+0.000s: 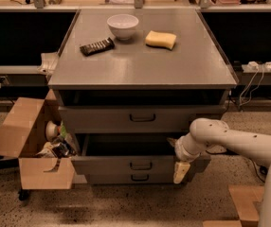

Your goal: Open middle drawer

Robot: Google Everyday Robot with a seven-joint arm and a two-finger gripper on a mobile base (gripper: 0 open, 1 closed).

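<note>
The grey metal cabinet [140,70] has three drawers stacked in its front. The middle drawer [107,165] stands pulled out toward me, its dark inside open to view, with a small dark loop handle [141,165] centred on its front. The top drawer [97,119] sits above it and the bottom drawer [107,178] shows just below. My gripper [180,170] hangs at the right end of the middle drawer's front, well right of the handle. My cream arm [235,143] reaches in from the right.
On the cabinet top lie a white bowl [122,26], a yellow sponge [160,39] and a dark bar [96,46]. An open cardboard box [36,150] full of rubbish stands on the floor at the left. Cardboard pieces [244,200] lie at the lower right, and cables [256,79] hang at the right.
</note>
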